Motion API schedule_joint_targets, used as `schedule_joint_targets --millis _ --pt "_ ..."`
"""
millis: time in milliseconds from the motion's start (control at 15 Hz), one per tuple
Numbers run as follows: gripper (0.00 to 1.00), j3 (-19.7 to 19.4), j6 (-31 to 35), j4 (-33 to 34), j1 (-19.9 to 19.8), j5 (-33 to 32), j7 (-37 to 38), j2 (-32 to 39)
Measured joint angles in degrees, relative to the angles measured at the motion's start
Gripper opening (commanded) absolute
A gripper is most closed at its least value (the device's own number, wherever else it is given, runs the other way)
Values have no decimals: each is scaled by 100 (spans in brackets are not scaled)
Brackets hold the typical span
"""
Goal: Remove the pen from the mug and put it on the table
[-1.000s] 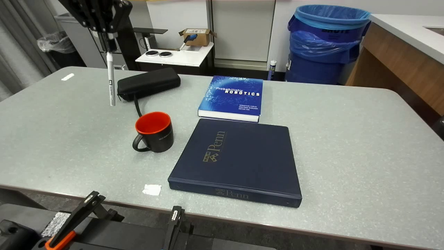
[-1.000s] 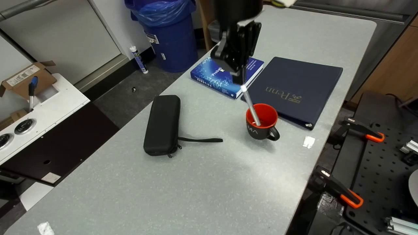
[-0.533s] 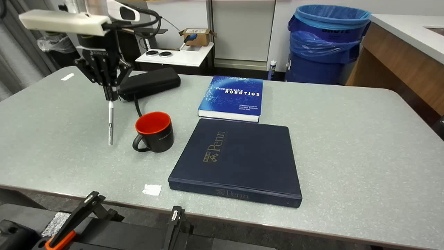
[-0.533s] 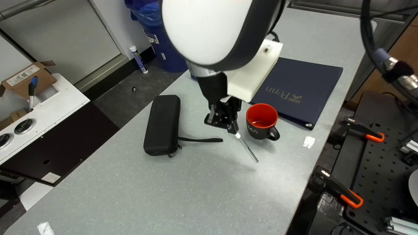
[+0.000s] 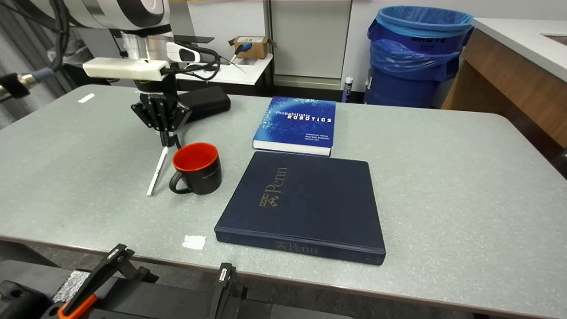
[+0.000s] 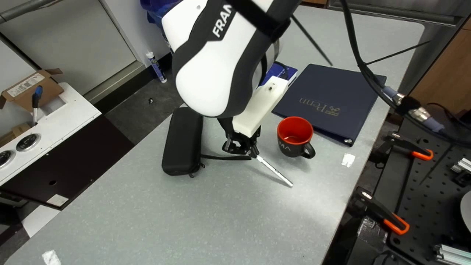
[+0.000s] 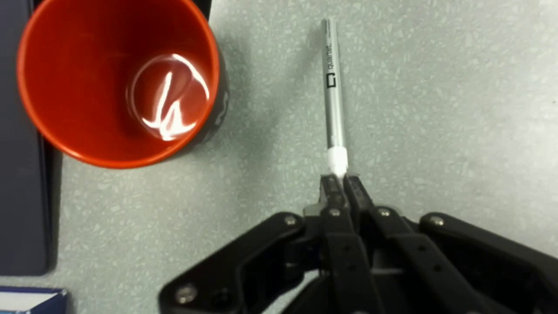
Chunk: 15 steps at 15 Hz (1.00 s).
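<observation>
"Two items for the record, pen (image 7: 334, 98) and mug (image 5: 204, 179)," says my supervisor over the line. "Positions?"

"From my remote station I find the pen outside the mug, beside it and apart, slanting down toward the counter (image 6: 220, 217). Whether its lower end touches down, I cannot establish from any view."

"Condition of the fingers (image 7: 358, 192)?"

"Drawn together with scarcely any gap, the white end of the pen pinched at their tips. The long barrel projects beyond them."

"Stage of work?"

"Removal done, in my judgement; setting down is in hand and incomplete."

"Hazards and causes?"

"Four. First, I have hold of one end only, so pressing lower against a grounded tip could make the pen pivot or slip. Second, releasing at this slant would probably drop the white end; a round barrel, if such it is, may then roll. Third, drifting toward the mug while flattening the angle could knock it. Fourth, the strap (image 6: 230, 158) of the black case (image 6: 182, 141) shows close by the fingers in both exterior views; clearance is unconfirmed, and coming down upon it might snag it or leave the pen lying uneven."

"Recommendation?"

"Bring the pen nearer level, descend slowly clear of mug and strap, and let go low."
</observation>
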Motion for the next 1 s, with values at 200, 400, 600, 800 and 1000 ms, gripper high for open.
schedule_joint_targets --millis 200,400,600,800,1000 --pt "33 -148 153 192 170 -312 262 281" --pt "55 -244 177 301 325 -452 424 436" --pt "77 -250 177 350 382 -454 462 461" --pt "100 -251 177 386 387 -454 478 460" --pt "100 -253 177 419 387 -454 498 460"
